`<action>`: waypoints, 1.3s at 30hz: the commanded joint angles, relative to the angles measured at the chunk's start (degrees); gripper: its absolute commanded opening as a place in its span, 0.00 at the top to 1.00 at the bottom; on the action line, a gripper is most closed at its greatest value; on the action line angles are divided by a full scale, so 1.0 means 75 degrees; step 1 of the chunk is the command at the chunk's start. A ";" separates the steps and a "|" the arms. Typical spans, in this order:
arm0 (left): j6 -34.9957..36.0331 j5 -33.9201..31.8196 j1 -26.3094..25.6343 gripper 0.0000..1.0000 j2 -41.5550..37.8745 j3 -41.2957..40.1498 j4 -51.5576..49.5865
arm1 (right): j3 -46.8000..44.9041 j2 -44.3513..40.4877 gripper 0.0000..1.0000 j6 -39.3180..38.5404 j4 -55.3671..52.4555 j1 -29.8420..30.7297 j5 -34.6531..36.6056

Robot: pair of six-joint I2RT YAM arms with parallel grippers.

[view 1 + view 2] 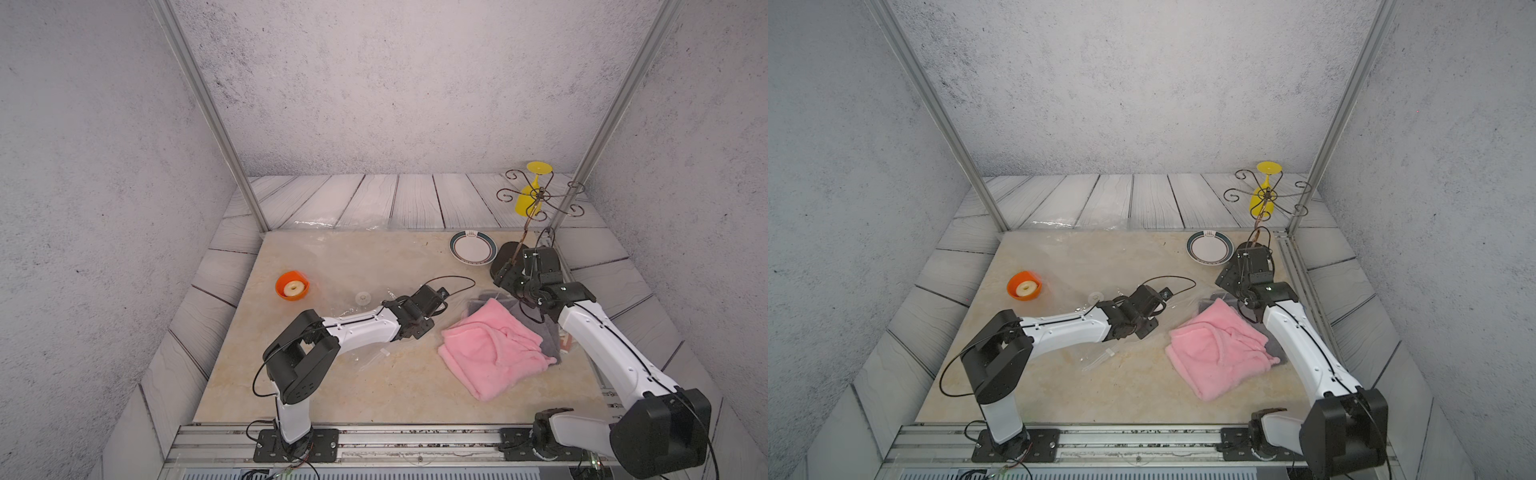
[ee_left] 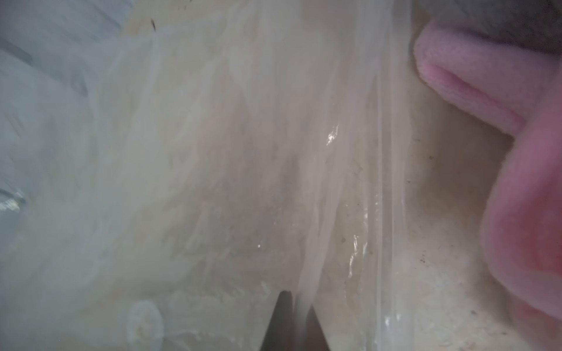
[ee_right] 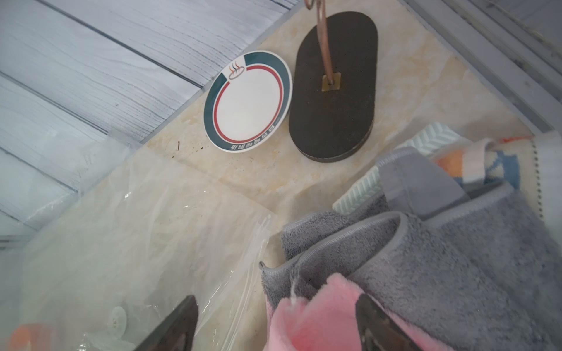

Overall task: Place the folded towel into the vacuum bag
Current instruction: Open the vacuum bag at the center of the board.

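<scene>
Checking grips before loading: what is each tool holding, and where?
The left tool pinches a fold of the vacuum bag near its zip edge; right tool open over the pink towel, holding nothing.

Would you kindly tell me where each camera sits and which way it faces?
Both top views: high at the front, looking down and back across the table; left arm and right arm show.
Left wrist: low, close against the clear bag, pink towel beside it; the left gripper shows, shut on a fold.
Right wrist: faces the plate, stand base and grey towel; the right gripper shows, open over the pink towel's corner.
Shared: both wrist views show the bag and pink towel.
</scene>
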 commanded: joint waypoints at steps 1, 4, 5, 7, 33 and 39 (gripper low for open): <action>-0.0675 0.1106 0.0156 1.00 -0.0532 0.0285 0.0197 | -0.0266 -0.1051 0.19 0.1282 -0.1185 -0.0013 0.0495; -0.0812 0.1237 0.0184 1.00 -0.0696 0.0348 0.0242 | -0.0679 -0.1880 0.19 0.1473 -0.2053 -0.0007 0.0446; -0.0876 0.1231 0.0203 1.00 -0.0724 0.0349 0.0273 | -0.0835 -0.2148 0.19 0.1300 -0.2292 -0.0004 0.0315; -0.1017 0.1281 0.0234 1.00 -0.0757 0.0348 0.0314 | -0.0931 -0.2404 0.18 0.0957 -0.3022 -0.0006 0.0030; -0.1299 0.2969 0.0162 1.00 -0.0774 0.0501 0.0176 | -0.3081 0.0326 0.05 -0.1125 -0.1445 -0.0001 -0.4383; -0.1127 0.3598 -0.0002 1.00 -0.0299 0.0522 0.0127 | -0.2811 0.0866 0.05 -0.1189 -0.0806 0.0016 -0.4445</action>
